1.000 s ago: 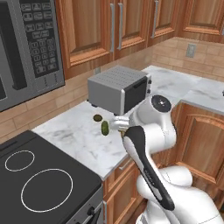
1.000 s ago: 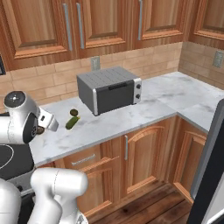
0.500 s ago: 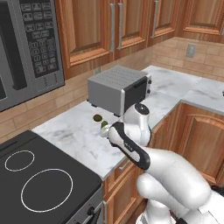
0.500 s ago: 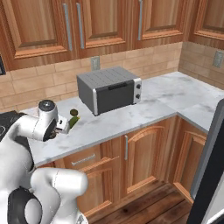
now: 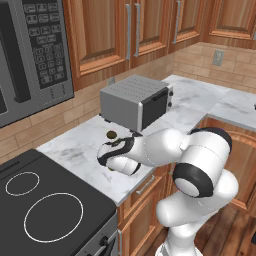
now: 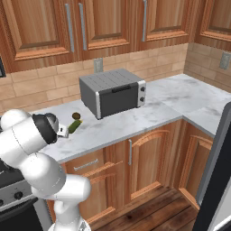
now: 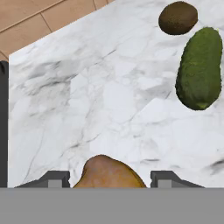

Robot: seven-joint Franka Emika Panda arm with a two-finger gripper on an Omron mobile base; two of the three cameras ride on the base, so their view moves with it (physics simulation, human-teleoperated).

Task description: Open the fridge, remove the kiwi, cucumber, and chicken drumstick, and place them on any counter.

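Note:
The chicken drumstick [image 7: 109, 173], an orange-brown lump, sits between my gripper's [image 7: 111, 178] fingertips [image 7: 54, 178], which are shut on it just above the white marble counter [image 7: 100, 96]. On the counter beyond it lie the green cucumber [image 7: 199, 68] and the brown kiwi [image 7: 177, 17], close together. From the right base view the cucumber [image 6: 74, 127] and kiwi [image 6: 76, 116] lie just right of my bent arm. The kiwi [image 5: 112, 135] also peeks out behind my arm in the left base view. A dark fridge door edge [image 6: 221, 153] stands at the far right.
A grey toaster oven [image 6: 113, 92] stands on the counter right of the kiwi. The black stove top [image 5: 45, 210] borders the counter on the left, under the microwave [image 5: 30, 55]. Wooden cabinets hang above, and the counter [image 6: 189, 97] runs on into a corner.
My arm has folded down and swung left, bringing the hand low over the counter left of the cucumber. The kiwi and cucumber have not moved.

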